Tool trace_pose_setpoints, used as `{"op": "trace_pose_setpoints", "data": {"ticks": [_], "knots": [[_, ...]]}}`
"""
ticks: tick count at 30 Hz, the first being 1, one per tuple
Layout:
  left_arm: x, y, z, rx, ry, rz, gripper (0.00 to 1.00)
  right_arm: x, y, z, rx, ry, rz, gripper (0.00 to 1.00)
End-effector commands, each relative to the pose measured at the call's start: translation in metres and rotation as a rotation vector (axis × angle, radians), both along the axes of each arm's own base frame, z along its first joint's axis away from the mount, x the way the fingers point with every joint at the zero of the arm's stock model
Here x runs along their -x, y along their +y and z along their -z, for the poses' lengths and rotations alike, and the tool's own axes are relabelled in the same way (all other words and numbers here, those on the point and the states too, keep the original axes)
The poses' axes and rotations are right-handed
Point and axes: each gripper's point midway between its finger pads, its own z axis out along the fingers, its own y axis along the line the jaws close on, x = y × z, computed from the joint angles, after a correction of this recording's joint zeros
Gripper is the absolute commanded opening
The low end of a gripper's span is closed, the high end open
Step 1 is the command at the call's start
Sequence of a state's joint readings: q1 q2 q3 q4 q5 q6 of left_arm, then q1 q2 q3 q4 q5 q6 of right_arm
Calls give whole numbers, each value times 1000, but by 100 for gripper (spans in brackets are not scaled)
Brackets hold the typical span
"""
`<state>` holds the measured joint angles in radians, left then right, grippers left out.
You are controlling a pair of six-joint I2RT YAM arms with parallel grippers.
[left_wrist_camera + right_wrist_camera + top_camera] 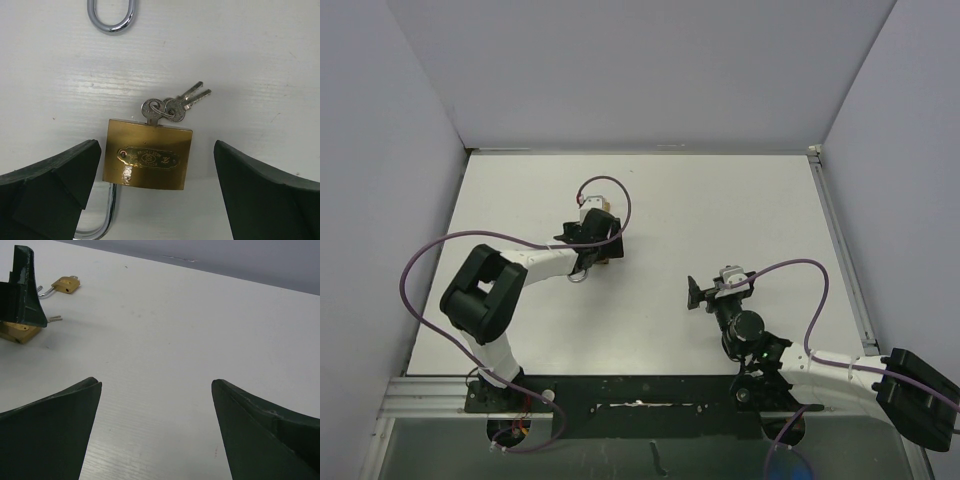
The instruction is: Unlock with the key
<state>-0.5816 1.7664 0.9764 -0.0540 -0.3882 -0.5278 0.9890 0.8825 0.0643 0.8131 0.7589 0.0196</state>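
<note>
A brass padlock (147,155) lies flat on the white table. A key (152,111) sits in its keyhole, with two spare keys (194,96) on the same ring. Its steel shackle (102,217) shows one leg out of the body. My left gripper (155,147) is open and straddles the padlock, one finger on each side, neither touching it. In the top view the left gripper (592,243) hovers over the padlock (611,252). My right gripper (156,382) is open and empty over bare table, at mid right in the top view (705,292).
A second, smaller brass padlock (66,285) lies just beyond the first; its shackle (111,17) shows at the top of the left wrist view. Grey walls enclose the table (720,220) on three sides.
</note>
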Motion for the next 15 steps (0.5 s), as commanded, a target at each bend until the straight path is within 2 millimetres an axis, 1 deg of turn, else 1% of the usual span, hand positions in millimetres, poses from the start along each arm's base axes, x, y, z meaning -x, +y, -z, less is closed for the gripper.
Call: {"op": "trace_pose_setpoints", "data": {"ticks": [1,5,7,9,11,13,15], "knots": [[-21,-14,-37,79,-108,1,98,-4,3,-16,-53,-29,10,98],[-22,-13,-41,77,-115,-6,98,-4,2,-16,-51,-30,15,98],[-23,-7,-50,68,-139,-32,98,-4,0,-16,-54,-28,23,98],[-24,4,-66,45,-178,-76,98,-5,-3,-17,-69,-21,46,98],[-23,20,-90,32,-243,-141,98,-5,-8,-18,-95,-7,81,98],[-17,34,-123,72,-342,-194,98,-7,-14,-19,-131,10,132,97],[-6,45,-156,140,-452,-213,98,-7,-19,-15,-153,53,176,97]]}}
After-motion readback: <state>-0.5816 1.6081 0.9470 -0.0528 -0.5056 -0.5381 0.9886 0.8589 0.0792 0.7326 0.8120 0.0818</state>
